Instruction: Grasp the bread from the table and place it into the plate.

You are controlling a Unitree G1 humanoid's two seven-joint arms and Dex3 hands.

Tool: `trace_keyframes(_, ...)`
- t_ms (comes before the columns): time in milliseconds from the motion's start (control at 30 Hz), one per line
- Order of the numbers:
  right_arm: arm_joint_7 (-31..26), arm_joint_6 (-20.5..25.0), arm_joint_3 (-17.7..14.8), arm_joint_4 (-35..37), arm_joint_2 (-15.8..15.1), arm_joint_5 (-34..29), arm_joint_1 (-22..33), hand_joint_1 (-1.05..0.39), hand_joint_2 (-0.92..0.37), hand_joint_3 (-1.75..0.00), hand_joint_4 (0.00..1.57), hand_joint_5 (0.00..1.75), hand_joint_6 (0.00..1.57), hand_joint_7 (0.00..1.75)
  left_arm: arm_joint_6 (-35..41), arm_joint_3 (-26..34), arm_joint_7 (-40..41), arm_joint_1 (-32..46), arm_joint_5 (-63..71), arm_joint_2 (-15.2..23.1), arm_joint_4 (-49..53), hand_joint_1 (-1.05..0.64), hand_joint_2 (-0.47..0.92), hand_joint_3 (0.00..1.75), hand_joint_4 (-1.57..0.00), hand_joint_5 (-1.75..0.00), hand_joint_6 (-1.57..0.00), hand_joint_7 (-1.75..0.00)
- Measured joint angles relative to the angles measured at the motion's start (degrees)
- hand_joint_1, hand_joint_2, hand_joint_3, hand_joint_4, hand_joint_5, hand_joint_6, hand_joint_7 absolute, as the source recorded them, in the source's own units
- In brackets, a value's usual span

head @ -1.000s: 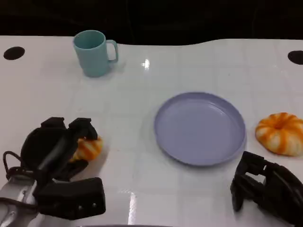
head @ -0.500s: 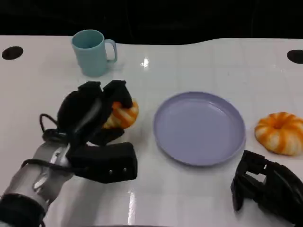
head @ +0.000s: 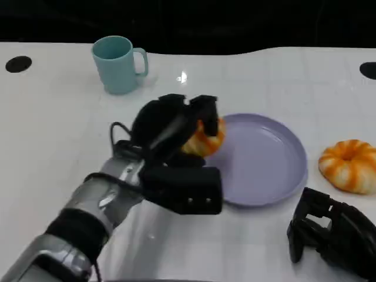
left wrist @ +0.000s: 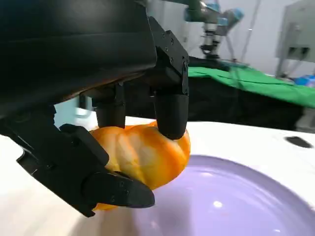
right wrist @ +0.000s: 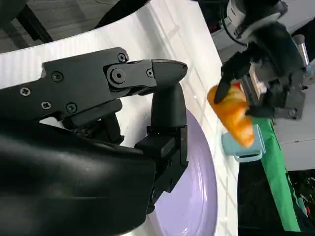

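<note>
While the left hand (head: 176, 126) holds the bread (head: 204, 138) pinched in its fingers (left wrist: 170, 105) above the purple plate's (head: 270, 167) near-left rim, the right hand (head: 329, 232) rests beside that plate, fingers curled on nothing.

A teal mug (head: 118, 64) is set upright near the table's (head: 53, 135) far left edge. An orange-striped bun (head: 350, 165) is laid at the right, on the white table.
</note>
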Motion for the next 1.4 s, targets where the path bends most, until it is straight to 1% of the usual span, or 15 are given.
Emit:
trace_keyframes(167,0.18,-0.43,0.0,0.07,0.04,-0.01,0.0,-0.61,-0.92,-0.26,0.74,1.75,0.6,1.63,-0.75,-2.24,1.12,-4.03,0.65,-3.84,5.82,-0.26,0.69,0.93,-0.88,-1.75,-0.61,-1.75)
trace_keyframes(267,0.24,-0.45,-0.03,0.12,0.02,0.02,0.0,-0.6,-0.92,-0.26,0.73,1.75,0.59,1.64,-0.97,-3.37,1.69,-6.17,1.4,-5.37,8.77,-0.26,0.66,0.93,-0.91,-1.75,-0.65,-1.63)
trace_keyframes(367,0.32,-0.57,-0.05,0.17,0.0,0.03,0.01,-0.6,-0.92,-0.27,0.72,1.75,0.58,1.64,-1.26,-4.16,3.11,-7.3,1.68,-6.93,11.37,-0.27,0.66,0.91,-0.9,-1.75,-0.65,-1.62)
trace_keyframes(500,0.29,-0.59,-0.05,0.15,0.0,0.02,0.02,-0.6,-0.92,-0.27,0.72,1.75,0.57,1.65,-0.94,-5.37,4.5,-9.15,2.13,-8.91,14.44,-0.26,0.66,0.9,-0.94,-1.75,-0.64,-1.74)
trace_keyframes(633,0.17,-0.56,0.01,0.06,0.02,-0.01,0.03,-0.59,-0.92,-0.27,0.71,1.75,0.56,1.64,-0.93,-5.71,4.52,-11.07,2.24,-10.0,16.8,-0.26,0.66,0.91,-0.84,-1.75,-0.61,-1.73)
trace_keyframes(700,0.35,-0.6,-0.04,0.2,0.04,0.11,0.0,-0.58,-0.92,-0.27,0.71,1.75,0.57,1.64,-1.15,-5.65,4.34,-11.5,1.76,-10.18,17.95,-0.27,0.64,0.88,-0.69,-1.75,-0.58,-1.58)
trace_keyframes(767,0.55,-0.75,-0.1,0.46,0.04,0.2,-0.08,-0.59,-0.92,-0.27,0.72,1.75,0.57,1.64,-1.74,-5.41,3.18,-11.53,1.05,-10.26,19.01,-0.3,0.72,0.64,-0.6,-1.43,-0.54,-1.08)
trace_keyframes(800,0.57,-0.76,-0.11,0.52,0.04,0.21,-0.13,-0.59,-0.92,-0.27,0.72,1.75,0.57,1.64,-2.01,-5.35,1.87,-11.53,0.58,-10.25,19.35,-0.31,0.76,0.55,-0.57,-1.37,-0.54,-0.95)
trace_keyframes(867,0.57,-0.76,-0.11,0.59,0.04,0.2,-0.19,-0.58,-0.92,-0.27,0.72,1.75,0.58,1.63,-2.74,-5.31,-0.52,-11.6,-0.15,-10.12,19.62,-0.42,0.89,0.41,-0.31,-1.06,-0.34,-0.68)
trace_keyframes(900,0.57,-0.75,-0.11,0.6,0.04,0.21,-0.21,-0.58,-0.92,-0.27,0.72,1.75,0.58,1.62,-3.02,-5.43,-1.96,-11.77,-0.18,-9.99,19.72,-0.43,0.9,0.39,-0.27,-1.01,-0.31,-0.64)
trace_keyframes(967,0.56,-0.71,-0.11,0.61,0.07,0.21,-0.24,-0.58,-0.92,-0.27,0.72,1.75,0.58,1.62,-3.03,-5.85,-4.27,-12.16,-0.13,-9.72,19.8,-0.6,0.92,0.39,-0.06,-0.76,-0.1,-0.53)
trace_keyframes(1000,0.54,-0.69,-0.11,0.6,0.07,0.2,-0.24,-0.58,-0.92,-0.27,0.72,1.75,0.59,1.61,-2.88,-6.17,-5.43,-12.45,-0.01,-9.56,19.81,-0.63,0.92,0.39,-0.03,-0.72,-0.07,-0.51)
trace_keyframes(1067,0.42,-0.66,-0.1,0.59,0.08,0.19,-0.24,-0.58,-0.92,-0.27,0.71,1.75,0.59,1.6,-2.39,-6.76,-7.05,-12.96,0.13,-9.34,19.76,-0.76,0.92,0.46,-0.01,-0.41,-0.01,-0.36)
trace_keyframes(1133,0.24,-0.63,-0.07,0.53,0.1,0.19,-0.24,-0.58,-0.92,-0.27,0.71,1.75,0.59,1.6,-1.65,-7.43,-8.41,-13.27,0.46,-9.18,19.63,-0.82,0.92,0.5,0.0,-0.27,0.0,-0.3)
trace_keyframes(1400,0.31,-0.28,-0.1,0.58,0.17,1.14,-0.25,-0.58,-0.92,-0.26,0.71,1.75,0.59,1.6,-1.82,-7.99,-9.52,-13.27,1.33,-8.01,18.62,-0.93,0.92,0.62,0.0,-0.1,0.0,-0.19)
